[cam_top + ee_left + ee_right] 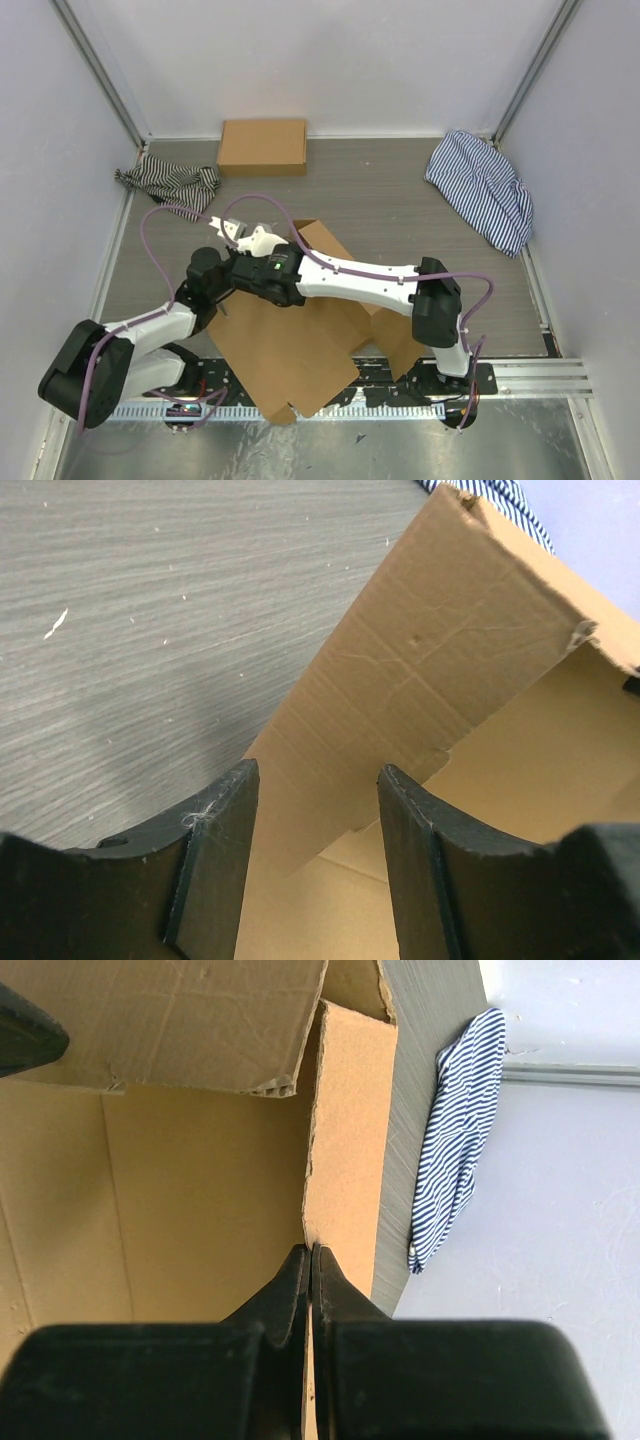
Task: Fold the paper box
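The right gripper (pixel 310 1255) clamps its fingers (pixel 288 1290) on a flap edge of the paper box (pixel 290 365), lower centre. The left gripper (pixel 318 780) holds its fingers (pixel 215 830) apart.

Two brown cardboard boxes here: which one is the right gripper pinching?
The open, half-folded paper box; the right gripper is shut on its upright flap. The closed box lies apart by the far wall, untouched.

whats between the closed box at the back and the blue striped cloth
Nothing: bare table between closed box and blue striped cloth, seen in top view.
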`<control>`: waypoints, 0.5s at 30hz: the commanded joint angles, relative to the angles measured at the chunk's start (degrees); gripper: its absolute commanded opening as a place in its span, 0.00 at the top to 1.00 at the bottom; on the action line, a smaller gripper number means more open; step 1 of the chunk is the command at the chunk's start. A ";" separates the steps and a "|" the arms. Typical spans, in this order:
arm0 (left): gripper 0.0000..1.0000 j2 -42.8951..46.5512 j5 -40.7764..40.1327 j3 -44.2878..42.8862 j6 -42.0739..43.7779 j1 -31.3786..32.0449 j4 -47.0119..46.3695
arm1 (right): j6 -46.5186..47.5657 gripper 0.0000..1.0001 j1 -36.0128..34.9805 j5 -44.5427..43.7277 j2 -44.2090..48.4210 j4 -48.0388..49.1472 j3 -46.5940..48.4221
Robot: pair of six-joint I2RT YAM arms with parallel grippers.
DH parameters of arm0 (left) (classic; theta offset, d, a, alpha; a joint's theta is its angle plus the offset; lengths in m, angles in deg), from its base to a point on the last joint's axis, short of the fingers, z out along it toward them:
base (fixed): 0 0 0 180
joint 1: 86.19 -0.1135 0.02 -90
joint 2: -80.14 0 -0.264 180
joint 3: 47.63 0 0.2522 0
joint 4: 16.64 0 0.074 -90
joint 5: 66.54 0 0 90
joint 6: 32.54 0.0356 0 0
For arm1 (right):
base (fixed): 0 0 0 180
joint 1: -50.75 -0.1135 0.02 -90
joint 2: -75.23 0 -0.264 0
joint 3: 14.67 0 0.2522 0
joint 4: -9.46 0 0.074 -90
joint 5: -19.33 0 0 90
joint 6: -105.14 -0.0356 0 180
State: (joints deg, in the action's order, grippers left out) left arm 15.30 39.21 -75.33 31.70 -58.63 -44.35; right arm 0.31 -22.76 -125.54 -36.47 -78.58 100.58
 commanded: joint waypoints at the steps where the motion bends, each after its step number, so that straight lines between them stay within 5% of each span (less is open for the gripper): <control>1: 0.42 -1.17 0.74 -0.82 -0.65 0.40 0.38 | -4.97 0.96 -0.39 4.83 -0.58 1.00 2.45; 15: 0.42 1.86 -4.29 -0.85 1.13 5.50 7.12 | -4.46 0.96 -1.09 7.65 -0.80 1.96 4.60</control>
State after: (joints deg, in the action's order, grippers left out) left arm 18.32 37.64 -75.22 31.09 -54.20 -39.01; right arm -1.50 -22.81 -123.27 -36.49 -79.26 102.63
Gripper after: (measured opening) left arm 0.575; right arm 0.046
